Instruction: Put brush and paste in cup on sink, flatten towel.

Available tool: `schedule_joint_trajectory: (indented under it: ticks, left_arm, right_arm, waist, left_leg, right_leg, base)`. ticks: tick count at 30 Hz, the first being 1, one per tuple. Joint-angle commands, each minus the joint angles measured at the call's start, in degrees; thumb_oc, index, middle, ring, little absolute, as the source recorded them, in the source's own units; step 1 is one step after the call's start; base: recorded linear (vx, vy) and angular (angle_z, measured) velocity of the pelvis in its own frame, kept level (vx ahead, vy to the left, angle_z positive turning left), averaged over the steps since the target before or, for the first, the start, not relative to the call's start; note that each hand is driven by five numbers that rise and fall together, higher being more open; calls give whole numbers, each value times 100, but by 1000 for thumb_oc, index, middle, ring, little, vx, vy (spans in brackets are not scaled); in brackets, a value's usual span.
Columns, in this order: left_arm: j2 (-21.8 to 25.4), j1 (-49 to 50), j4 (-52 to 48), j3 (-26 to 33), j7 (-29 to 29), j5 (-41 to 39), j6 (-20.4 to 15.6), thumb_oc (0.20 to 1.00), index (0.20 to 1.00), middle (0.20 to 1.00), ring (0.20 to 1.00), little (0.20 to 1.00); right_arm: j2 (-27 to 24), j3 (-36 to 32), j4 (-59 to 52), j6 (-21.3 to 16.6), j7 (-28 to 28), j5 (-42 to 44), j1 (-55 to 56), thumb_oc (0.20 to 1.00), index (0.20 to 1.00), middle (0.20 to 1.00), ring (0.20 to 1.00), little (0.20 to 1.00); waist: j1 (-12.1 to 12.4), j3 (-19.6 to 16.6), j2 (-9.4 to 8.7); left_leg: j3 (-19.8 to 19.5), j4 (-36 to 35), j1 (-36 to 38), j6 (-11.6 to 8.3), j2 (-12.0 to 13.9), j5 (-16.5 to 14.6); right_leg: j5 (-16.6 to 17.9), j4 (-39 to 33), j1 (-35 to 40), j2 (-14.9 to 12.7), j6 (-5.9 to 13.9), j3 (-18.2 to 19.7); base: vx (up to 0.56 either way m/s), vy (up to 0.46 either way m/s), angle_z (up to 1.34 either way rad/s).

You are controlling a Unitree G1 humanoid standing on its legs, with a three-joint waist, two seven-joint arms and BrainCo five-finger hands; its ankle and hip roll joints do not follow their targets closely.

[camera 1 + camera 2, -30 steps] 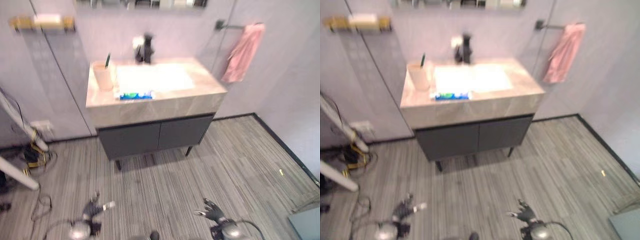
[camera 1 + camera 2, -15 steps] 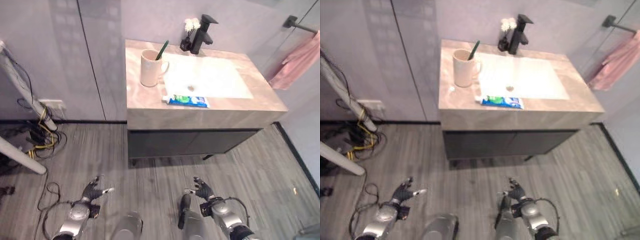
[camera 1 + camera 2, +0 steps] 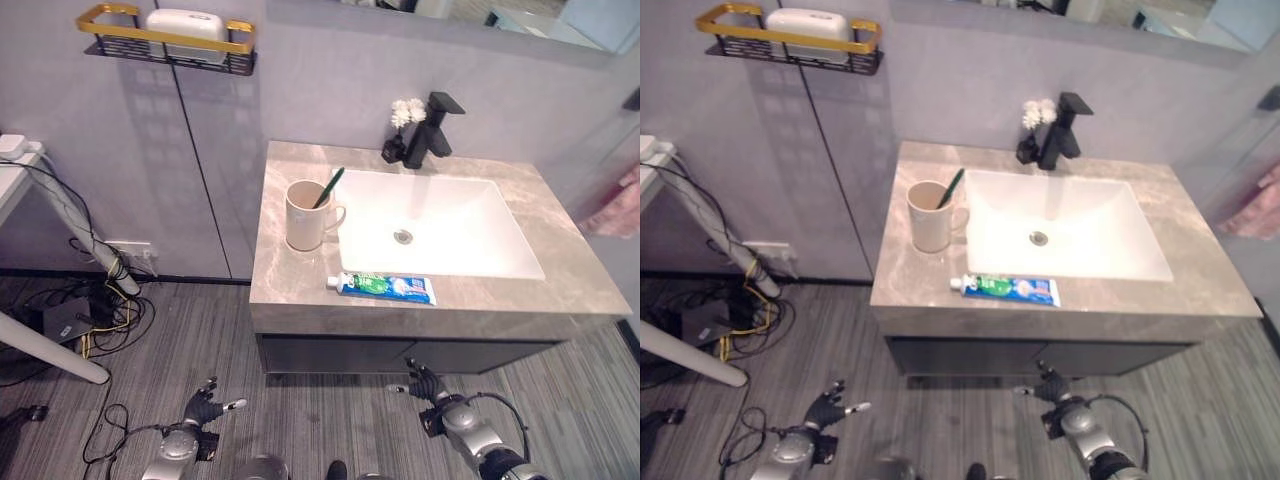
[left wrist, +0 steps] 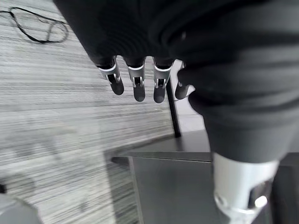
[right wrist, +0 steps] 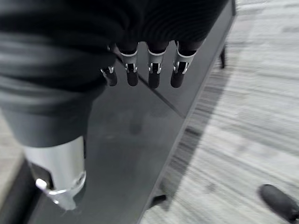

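**Toothbrush already in the cup, paste on the table, towel mostly cut off**

Toothbrush [image 3: 331,186], green-handled, leaned inside the beige cup [image 3: 305,216] on the left part of the stone table [image 3: 290,288], its head hidden within the cup. The toothpaste tube [image 3: 385,287] lay flat on the front strip of the table, between the white basin [image 3: 440,225] and the front edge, cap toward the cup. The pink towel [image 3: 614,207] was cut off by the right border of the view, so whether it hung flat or bunched could not be made out. A black tap [image 3: 436,130] stood at the back of the basin with a small white flower piece [image 3: 403,113] just beside it; its details were too small to tell. A gold-railed wall shelf [image 3: 168,40] carried a white object high to the left.

The left robot hand [image 3: 203,405] hung low over the striped floor [image 3: 310,420], well apart from the table, fingers straight and spread, holding nothing. The right robot hand [image 3: 427,384] hung low near the dark cabinet front [image 5: 135,140] below the table, fingers likewise straight and empty. Open floor lay in front of the cabinet; cables and a white slanted leg [image 3: 60,355] crowded the left side. The table's left and front edges were bare apart from the cup and the tube.
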Motion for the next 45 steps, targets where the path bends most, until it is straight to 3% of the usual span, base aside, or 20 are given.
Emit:
schedule_joint_trajectory:
  ticks: [1, 3, 12, 15, 16, 17, 18, 21, 23, 27, 28, 29, 30, 31, 32, 34, 35, 36, 43, 45]
  left_arm:
    - [-34, -122, -192, -19, 64, -5, -207, 1000, 1000, 1000, 1000, 1000]
    - [-18, -168, -136, -153, 123, 52, -214, 1000, 1000, 1000, 1000, 1000]
    - [138, 233, -605, -47, -36, 178, -276, 1000, 1000, 1000, 1000, 1000]
    - [256, 258, -879, -77, -68, 303, -294, 1000, 1000, 1000, 1000, 1000]
    - [242, 299, -974, -7, -18, 267, -304, 1000, 1000, 1000, 1000, 1000]
    - [258, 325, -1039, 85, 49, 112, -317, 1000, 1000, 1000, 1000, 1000]
    - [279, 323, -1062, 123, 79, 95, -333, 1000, 1000, 1000, 1000, 1000]
    - [346, 237, -1022, 180, 115, 70, -325, 1000, 1000, 1000, 1000, 1000]
    - [391, 98, -886, 179, 170, 72, -326, 1000, 1000, 1000, 1000, 1000]
    - [472, -108, -794, 149, 123, 43, -289, 1000, 1000, 1000, 1000, 1000]
    - [472, -113, -792, 147, 123, 43, -290, 1000, 1000, 1000, 1000, 1000]
    - [426, -240, -722, 135, 128, 81, -268, 1000, 1000, 1000, 1000, 1000]
    - [427, -246, -720, 133, 129, 81, -269, 1000, 1000, 1000, 1000, 1000]
    - [375, -287, -732, 136, 150, 103, -279, 1000, 1000, 1000, 1000, 1000]
    - [374, -264, -788, 156, 138, 98, -287, 1000, 1000, 1000, 1000, 1000]
    - [361, -228, -912, 168, 135, 182, -303, 1000, 1000, 1000, 1000, 1000]
    - [360, -228, -911, 168, 135, 183, -304, 1000, 1000, 1000, 1000, 1000]
    - [442, -80, -1118, 183, 112, 300, -332, 1000, 1000, 1000, 1000, 1000]
    - [462, 83, -1200, 230, 75, 389, -329, 1000, 1000, 1000, 1000, 1000]
    - [620, 57, -1470, 182, 44, 516, -312, 1000, 1000, 1000, 1000, 1000]
  right_arm:
    - [-280, -108, -333, -177, -86, 69, 85, 1000, 1000, 1000, 1000, 1000]
    - [-188, -1, -270, -153, -77, -76, 135, 1000, 1000, 1000, 1000, 1000]
    - [-5, 139, -766, -171, 170, -266, 180, 1000, 1000, 1000, 1000, 1000]
    - [-125, 155, -1054, -216, 212, -305, 185, 1000, 1000, 1000, 1000, 1000]
    - [-176, 173, -1076, -229, 165, -404, -11, 1000, 1000, 1000, 1000, 1000]
    - [-230, 194, -1176, -190, 166, -444, -191, 1000, 1000, 1000, 1000, 1000]
    - [-250, 198, -1187, -184, 172, -441, -216, 1000, 1000, 1000, 1000, 1000]
    - [-362, 213, -1253, -187, 207, -464, -153, 1000, 1000, 1000, 1000, 1000]
    - [-432, 232, -1288, -206, 195, -459, -143, 1000, 1000, 1000, 1000, 1000]
    - [-705, 224, -1540, -234, 187, -570, 100, 1000, 1000, 1000, 1000, 1000]
    - [-705, 220, -1542, -233, 187, -570, 99, 1000, 1000, 1000, 1000, 1000]
    - [-812, 103, -1617, -215, 161, -573, 203, 1000, 1000, 1000, 1000, 1000]
    - [-812, 100, -1617, -215, 162, -573, 201, 1000, 1000, 1000, 1000, 1000]
    - [-816, 36, -1594, -199, 161, -545, 309, 1000, 1000, 1000, 1000, 1000]
    - [-825, 51, -1616, -191, 178, -559, 313, 1000, 1000, 1000, 1000, 1000]
    - [-800, 75, -1569, -190, 226, -582, 312, 1000, 1000, 1000, 1000, 1000]
    - [-800, 75, -1568, -190, 226, -582, 312, 1000, 1000, 1000, 1000, 1000]
    - [-736, 99, -1524, -195, 249, -591, 282, 1000, 1000, 1000, 1000, 1000]
    - [-626, -3, -1668, -213, 233, -728, 352, 1000, 1000, 1000, 1000, 1000]
    - [-623, -164, -1784, -205, 188, -718, 460, 1000, 1000, 1000, 1000, 1000]
  waist:
    - [-57, 9, 171]
    - [28, 1, 254]
    - [113, -61, 407]
    - [100, 70, 382]
    - [277, 113, 434]
    - [372, 182, 367]
    - [380, 193, 306]
    - [343, 122, 118]
    - [291, -13, 39]
    - [60, -40, 31]
    - [43, -50, 23]
    - [-125, 7, 17]
    - [-134, -2, 8]
    - [-236, 27, 49]
    - [-163, 50, 64]
    - [-107, 29, 109]
    - [-103, 25, 108]
    - [35, 43, 88]
    - [23, -21, 184]
    - [-116, 101, 233]
  left_leg:
    - [-67, -1998, 523, -12, 128, 447]
    - [-128, -2625, 247, 7, 69, 908]
    - [58, -2661, 641, 366, -242, 674]
    - [-101, -2439, 605, 469, -280, 582]
    - [1, -2465, 633, 395, -69, 532]
    - [10, -2505, 818, 251, 247, 418]
    - [4, -2516, 874, 200, 315, 381]
    - [-140, -2740, 976, 6, 566, 450]
    - [-294, -3066, 1041, -181, 913, 660]
    - [-282, -3191, 851, -413, 1463, 991]
    - [-300, -3191, 824, -409, 1446, 1011]
    - [370, -2965, 653, -329, 1438, 977]
    - [362, -2963, 629, -323, 1422, 993]
    - [1025, -2819, 523, -251, 1263, 953]
    - [939, -2744, 500, -223, 1079, 867]
    - [718, -2692, 271, 42, 303, 709]
    - [723, -2687, 266, 44, 302, 706]
    - [336, -2465, 249, 82, 50, 602]
    - [322, -2820, 606, 251, 5, 697]
    - [226, -2765, 580, 342, -16, 724]
  right_leg:
    - [81, -119, -432, 11, 819, -50]
    - [-38, 164, -477, -41, 871, 1]
    - [-20, 523, -495, -405, 1102, 214]
    - [-43, 1280, -870, -289, 1105, 405]
    - [220, 799, -836, -795, 1118, -106]
    - [824, 317, -980, -1250, 1300, -178]
    - [987, 201, -1032, -1312, 1385, -217]
    - [641, 113, -894, -1012, 1389, -152]
    - [442, 169, -861, -705, 1306, -259]
    - [63, 202, -719, -294, 1077, -646]
    - [76, 194, -732, -310, 1080, -661]
    - [58, 115, -636, -350, 1062, -842]
    - [70, 110, -651, -364, 1065, -848]
    - [66, 58, -633, -373, 1025, -947]
    - [57, 32, -621, -344, 1016, -877]
    - [117, 65, -703, -280, 1009, -739]
    - [116, 68, -710, -282, 1010, -733]
    - [100, 74, -713, -252, 992, -532]
    - [92, 499, -674, -352, 1100, -377]
    - [146, 1170, -988, -300, 1204, -8]
  base:
    - [60, 92, 6]
    - [104, 275, -10]
    - [90, 247, -43]
    - [25, 55, 7]
    - [122, -421, -10]
    - [176, -503, -44]
    - [222, -476, -70]
    - [171, -320, -16]
    - [165, -393, 56]
    - [102, -340, 77]
    - [52, -213, 76]
    - [5, -86, 63]
    - [-10, -139, 60]
    - [-23, -60, 39]
    - [-9, -81, 27]
    - [19, -19, -22]
    - [51, 35, -51]
    - [73, 60, -30]
    - [87, 116, -22]
    - [-11, 98, -16]
